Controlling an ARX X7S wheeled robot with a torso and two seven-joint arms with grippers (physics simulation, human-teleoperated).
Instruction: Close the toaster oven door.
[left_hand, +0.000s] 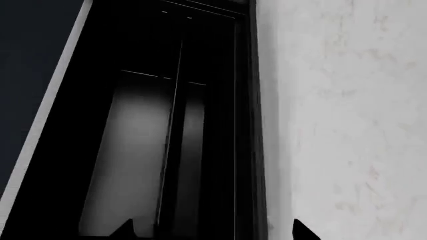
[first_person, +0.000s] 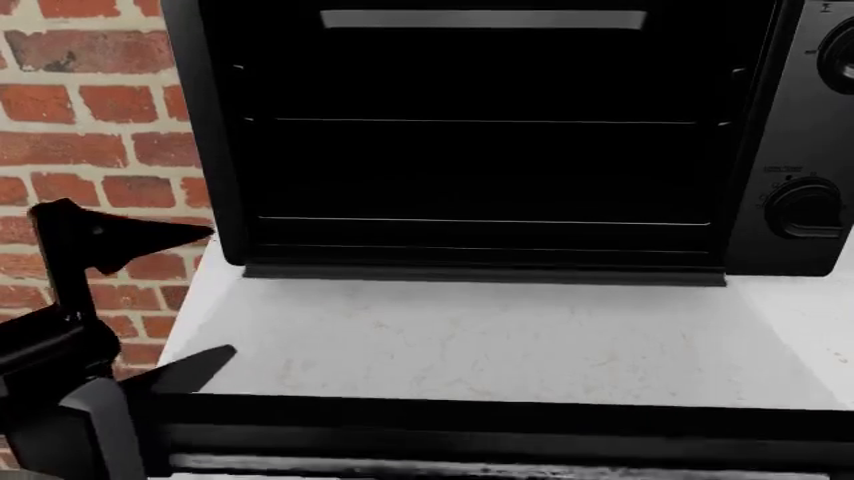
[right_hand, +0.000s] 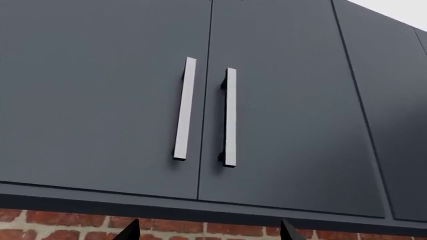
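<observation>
In the head view the black toaster oven (first_person: 787, 120) stands open, showing thin wire racks (first_person: 481, 121) and round knobs (first_person: 805, 208) on its right panel. The toaster oven door (first_person: 481, 420) lies folded down flat toward me, its silver-grey handle (first_person: 467, 466) along the near edge. My left gripper (first_person: 222, 292) is open and empty beside the door's left edge. In the left wrist view its fingertips (left_hand: 303, 233) frame a dark glossy panel (left_hand: 167, 150). My right gripper (right_hand: 208, 231) is open and empty, facing navy cabinets, and is out of the head view.
A red brick wall (first_person: 94, 110) stands left of the oven. A pale speckled surface (first_person: 507, 340) shows between the oven mouth and the door's near frame, and also in the left wrist view (left_hand: 347, 125). Navy wall cabinets (right_hand: 100, 100) with two silver bar handles (right_hand: 185, 107) hang above brick.
</observation>
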